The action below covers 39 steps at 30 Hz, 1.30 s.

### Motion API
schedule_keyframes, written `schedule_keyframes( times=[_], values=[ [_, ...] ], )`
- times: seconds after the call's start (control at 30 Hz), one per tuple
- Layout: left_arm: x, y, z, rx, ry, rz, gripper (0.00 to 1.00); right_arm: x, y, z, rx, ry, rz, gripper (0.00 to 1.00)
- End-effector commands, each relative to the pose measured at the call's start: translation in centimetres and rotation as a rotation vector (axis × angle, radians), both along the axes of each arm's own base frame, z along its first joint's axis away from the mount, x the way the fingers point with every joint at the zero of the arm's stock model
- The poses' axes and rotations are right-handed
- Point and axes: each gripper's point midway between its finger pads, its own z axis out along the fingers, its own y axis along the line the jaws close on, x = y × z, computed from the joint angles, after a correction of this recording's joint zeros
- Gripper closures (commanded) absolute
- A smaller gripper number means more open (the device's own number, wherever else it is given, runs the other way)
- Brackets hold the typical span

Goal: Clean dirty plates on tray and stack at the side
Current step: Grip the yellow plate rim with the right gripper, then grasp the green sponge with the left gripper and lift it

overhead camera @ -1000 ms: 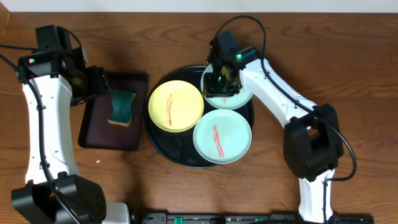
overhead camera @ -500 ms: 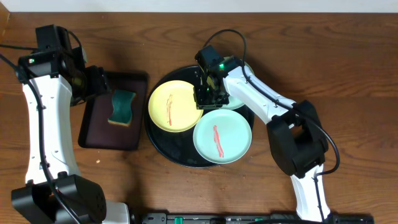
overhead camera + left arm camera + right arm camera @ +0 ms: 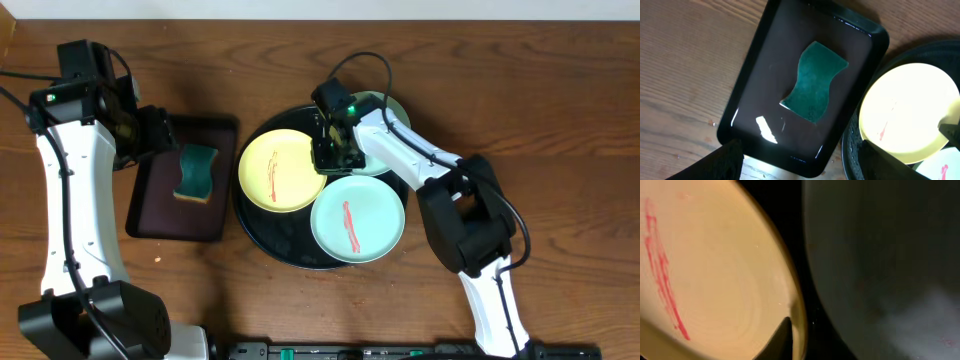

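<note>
As seen overhead, the right gripper hangs low over the round glossy black tray beside the small pale yellow plastic plate; left wrist view: left gripper spread open above a wavy green sponge; right wrist view: grip unreadable, rim pinch likely next.

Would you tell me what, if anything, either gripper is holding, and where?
Left gripper: nothing, its jaws wide apart. Right gripper sits at the yellow plate's rim; a hold cannot be confirmed.
</note>
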Motion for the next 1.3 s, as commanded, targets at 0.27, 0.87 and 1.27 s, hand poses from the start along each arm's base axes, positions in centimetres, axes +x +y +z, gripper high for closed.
schedule_keyframes(
  times=[0.27, 0.87, 1.27],
  values=[
    [-0.4, 0.3, -3.2, 0.007, 0.063, -0.027, 0.32, -0.3, 0.0, -1.2, -0.039, -0.011, 0.055, 0.99],
    [2.3, -1.9, -13.2, -0.153, 0.21, -0.308, 0.34, 0.1, -0.9, -1.5, -0.093, -0.059, 0.12, 0.99],
    [1.7, -2.4, -18.3, -0.178, 0.325, -0.318, 0.48, 0.1, -0.8, -1.5, -0.093, -0.063, 0.134, 0.99]
  ],
)
